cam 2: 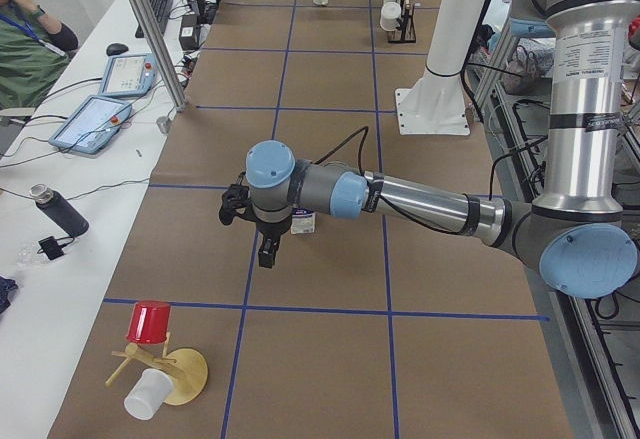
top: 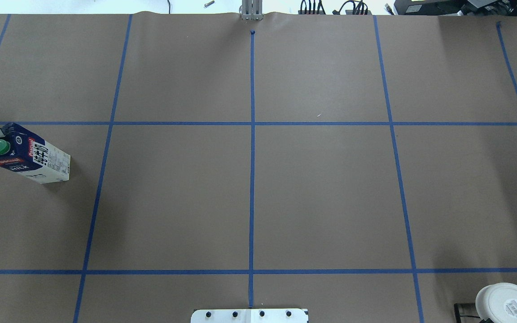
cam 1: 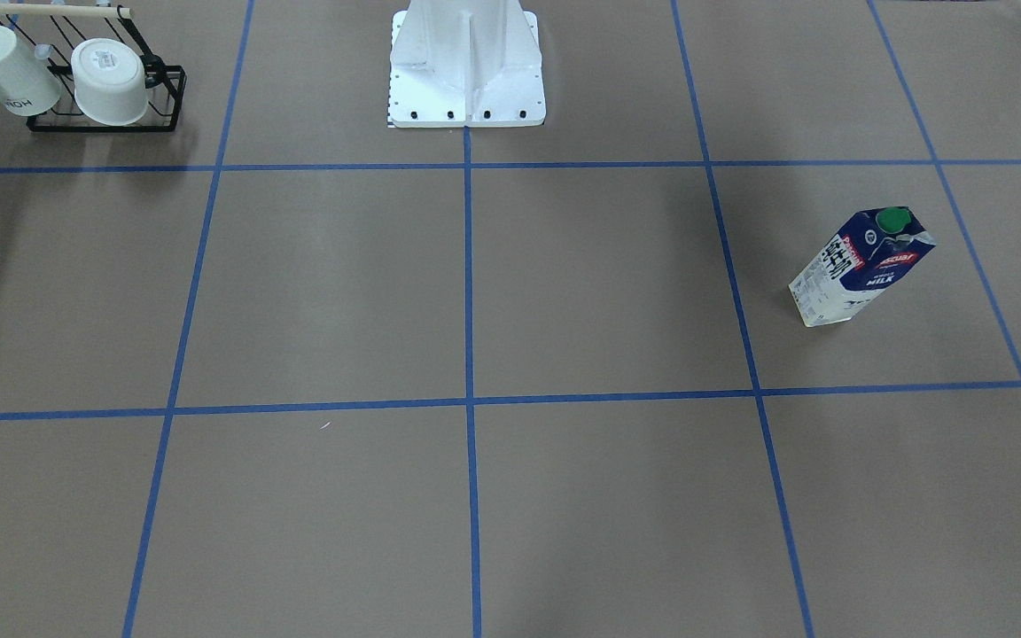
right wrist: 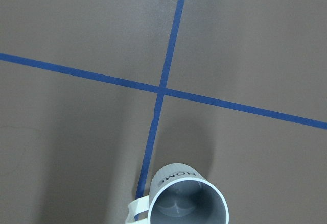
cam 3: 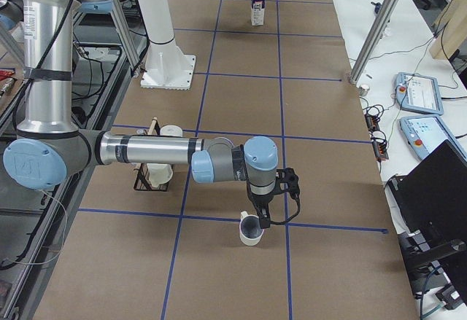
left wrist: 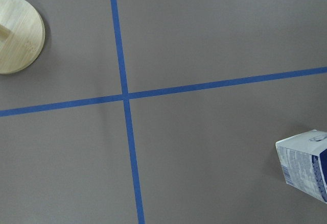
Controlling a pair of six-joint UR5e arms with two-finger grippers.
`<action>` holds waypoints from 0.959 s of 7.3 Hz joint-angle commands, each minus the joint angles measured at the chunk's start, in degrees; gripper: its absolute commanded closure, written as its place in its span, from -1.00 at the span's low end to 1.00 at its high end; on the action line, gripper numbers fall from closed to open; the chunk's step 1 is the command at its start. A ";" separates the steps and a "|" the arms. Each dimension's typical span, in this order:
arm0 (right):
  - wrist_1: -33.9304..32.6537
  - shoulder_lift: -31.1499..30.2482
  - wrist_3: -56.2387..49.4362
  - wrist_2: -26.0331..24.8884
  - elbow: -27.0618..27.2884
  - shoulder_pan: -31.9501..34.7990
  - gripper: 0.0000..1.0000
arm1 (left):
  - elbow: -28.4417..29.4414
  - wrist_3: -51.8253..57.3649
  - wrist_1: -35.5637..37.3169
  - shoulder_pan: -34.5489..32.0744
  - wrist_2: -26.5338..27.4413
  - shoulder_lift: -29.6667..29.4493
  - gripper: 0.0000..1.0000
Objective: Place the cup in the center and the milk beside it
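The cup, a small white mug with a grey inside, stands upright on a blue tape line at the table's right end; it also shows in the exterior right view. My right gripper hangs well above its rim; I cannot tell if it is open or shut. The milk stands upright in a left-hand square. My left gripper hovers beside it, nearer the table's left end; I cannot tell its state. The milk's corner shows in the left wrist view. The center squares are bare paper.
A black wire rack holds a tall white mug and a handleless white cup near the robot's base. A wooden stand with a red cup sits at the left end.
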 commanded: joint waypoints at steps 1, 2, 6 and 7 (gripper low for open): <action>5.02 0.71 0.51 -0.31 0.76 -0.25 -1.00 | -0.79 -0.01 -6.47 -0.28 -0.02 -1.22 -0.97; 7.85 0.62 1.21 -0.05 -0.72 -0.25 -1.00 | 2.61 -0.54 -14.18 -0.28 1.20 -2.36 -0.97; 10.42 -0.35 -2.56 0.47 -7.46 -0.25 -1.00 | 5.63 -0.54 -24.98 -0.28 1.30 -1.40 -0.97; 16.00 0.35 -2.30 0.48 -13.68 -0.25 -1.00 | 5.63 -0.46 -24.98 -0.28 1.30 -1.40 -0.97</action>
